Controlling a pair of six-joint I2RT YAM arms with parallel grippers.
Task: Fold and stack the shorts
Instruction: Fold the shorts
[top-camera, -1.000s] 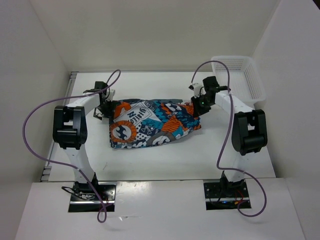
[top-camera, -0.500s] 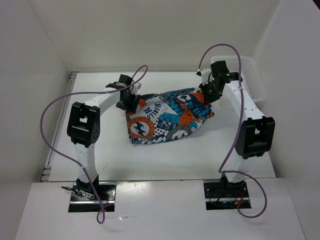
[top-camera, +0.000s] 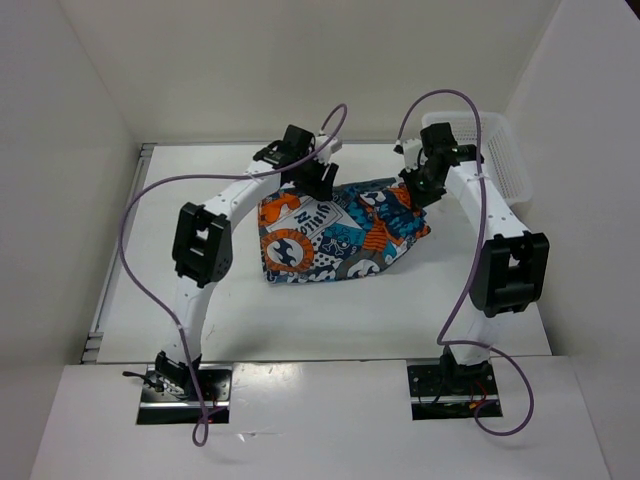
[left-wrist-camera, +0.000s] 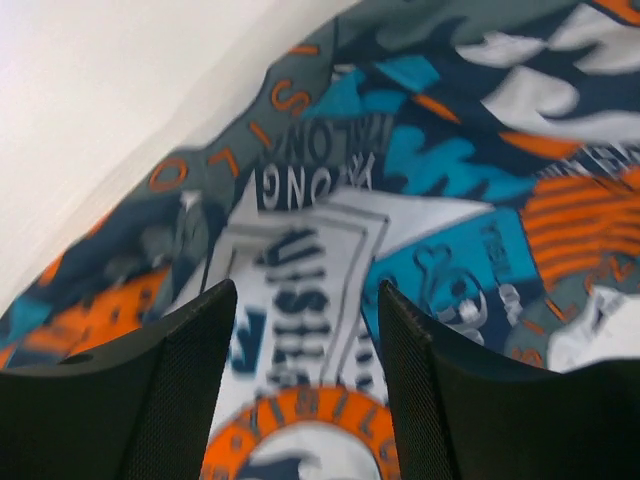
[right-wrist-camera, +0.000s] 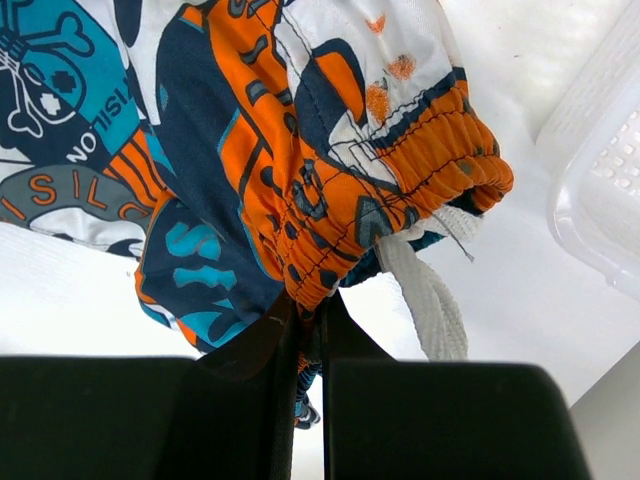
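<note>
One basket stands near the shorts; right claw pinches them, left claw spread above.

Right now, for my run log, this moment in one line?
phase: folding | left gripper: open over shorts | right gripper: shut on shorts

From above we're getting bright, even light: the white tabletop and walls glow softly, and only a faint shadow hugs the near edge of the shorts. The light is diffuse throughout. On the left wrist view we've got blur, the print smeared, the upper-left corner washed nearly white, the left gripper dark and soft. The right wrist view is crisper; stitching reads cleanly, though the basket blows out pale.
</note>
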